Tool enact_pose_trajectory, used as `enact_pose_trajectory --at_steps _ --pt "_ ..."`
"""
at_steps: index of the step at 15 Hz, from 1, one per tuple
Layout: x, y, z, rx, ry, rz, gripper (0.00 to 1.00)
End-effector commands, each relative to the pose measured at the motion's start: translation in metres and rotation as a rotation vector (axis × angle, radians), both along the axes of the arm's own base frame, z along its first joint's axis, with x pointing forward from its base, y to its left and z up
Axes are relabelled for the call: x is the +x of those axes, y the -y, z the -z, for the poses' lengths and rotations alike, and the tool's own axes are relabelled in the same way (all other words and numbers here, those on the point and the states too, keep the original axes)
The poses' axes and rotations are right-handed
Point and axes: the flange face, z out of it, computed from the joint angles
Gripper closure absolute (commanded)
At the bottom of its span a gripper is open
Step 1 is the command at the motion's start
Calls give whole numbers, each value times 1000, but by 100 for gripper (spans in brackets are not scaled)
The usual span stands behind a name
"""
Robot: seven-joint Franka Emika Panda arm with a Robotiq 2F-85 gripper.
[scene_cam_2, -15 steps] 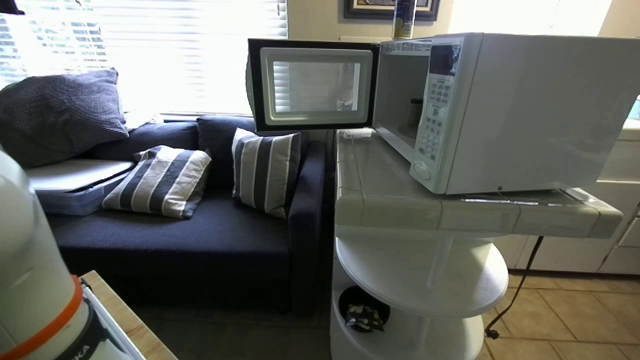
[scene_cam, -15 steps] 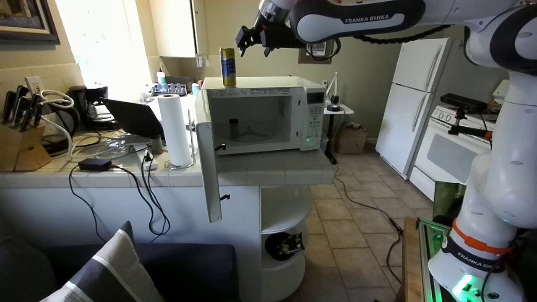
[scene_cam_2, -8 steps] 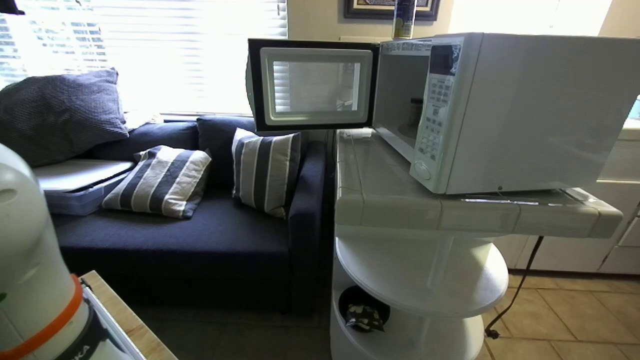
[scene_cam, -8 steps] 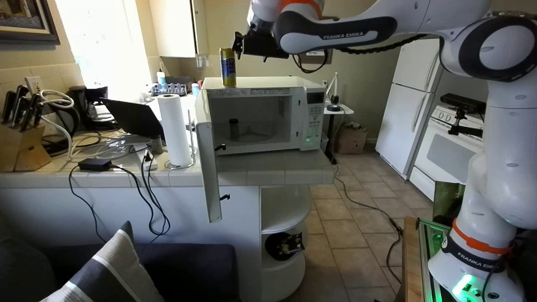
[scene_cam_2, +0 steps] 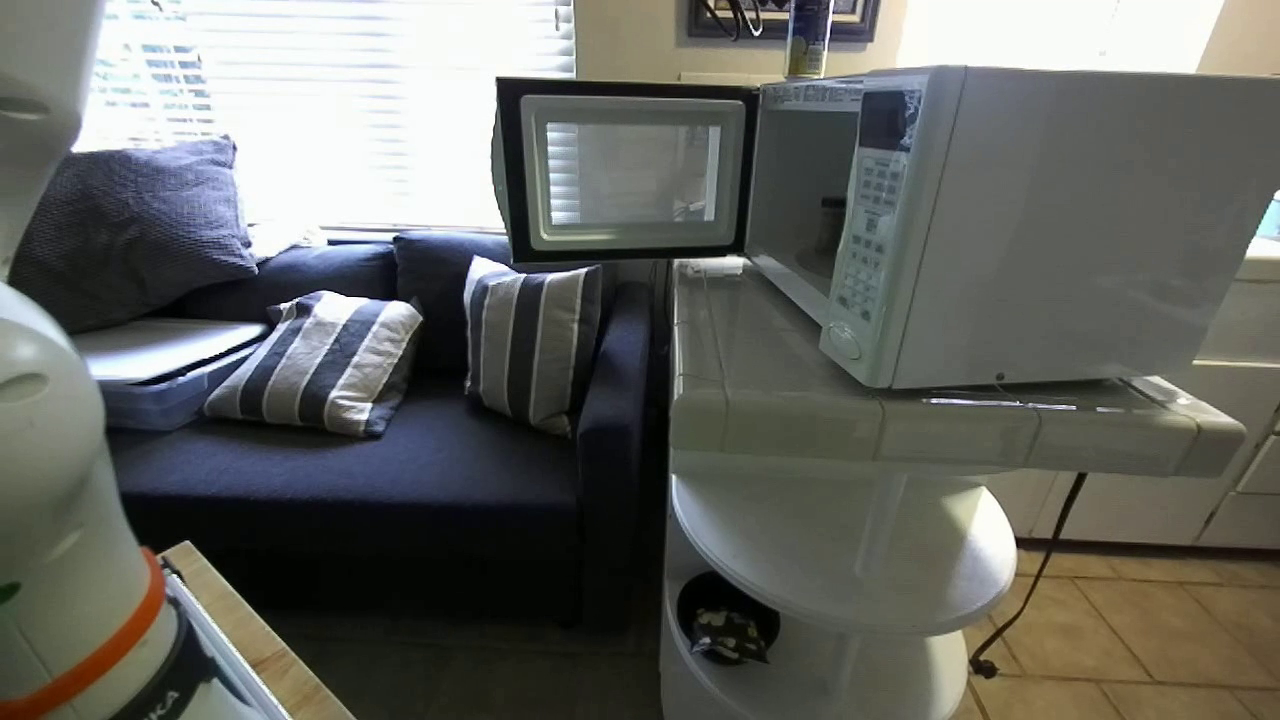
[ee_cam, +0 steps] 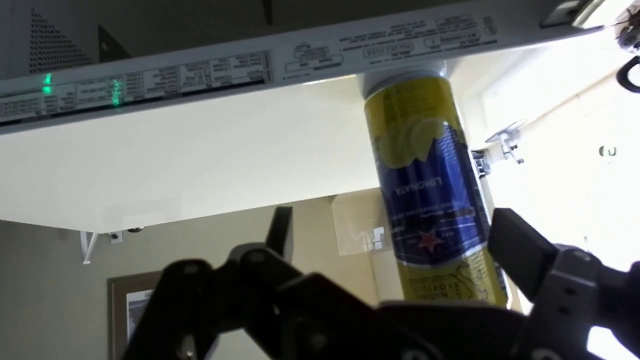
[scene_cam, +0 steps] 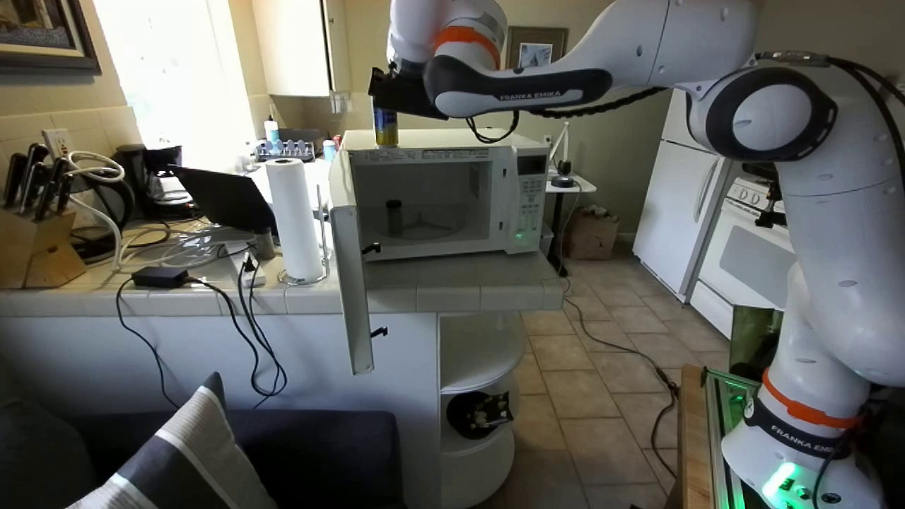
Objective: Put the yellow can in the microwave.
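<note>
Can (ee_cam: 430,190): upright on top of the microwave (scene_cam_2: 1060,230), at the front corner beside the door (scene_cam_2: 630,172).
Gripper (ee_cam: 392,227): level with the can's upper part; can showing between the fingers (ee_cam: 522,252) in the wrist view.
Door: swung out, left of the microwave opening in both exterior views.
Microwave interior: one container (scene_cam: 394,219).
Counter (scene_cam_2: 780,430): beneath the microwave; in an exterior view, paper-towel roll (scene_cam: 295,223) left of it, knife block (scene_cam: 42,247) at the far left.
Sofa (scene_cam_2: 430,490): before the counter, pillows (scene_cam_2: 320,360) on it.
Refrigerator (scene_cam: 672,212): right of the microwave, farther back; stove (scene_cam: 753,261) beside it.
</note>
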Motion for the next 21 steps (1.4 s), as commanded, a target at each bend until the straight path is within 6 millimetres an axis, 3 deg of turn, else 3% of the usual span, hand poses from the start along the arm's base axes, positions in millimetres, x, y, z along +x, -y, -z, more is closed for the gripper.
enact_pose_trajectory --at_steps 1,7,14,16,19,21 --pt "22 2 3 -51 59 5 0" --pt "47 13 20 -161 100 -67 0" --pt "63 16 36 -288 117 -124 0" --pt "65 19 38 -293 113 -118 26" --pt "65 20 37 -294 107 -90 51" --pt "63 19 35 -287 101 -48 62"
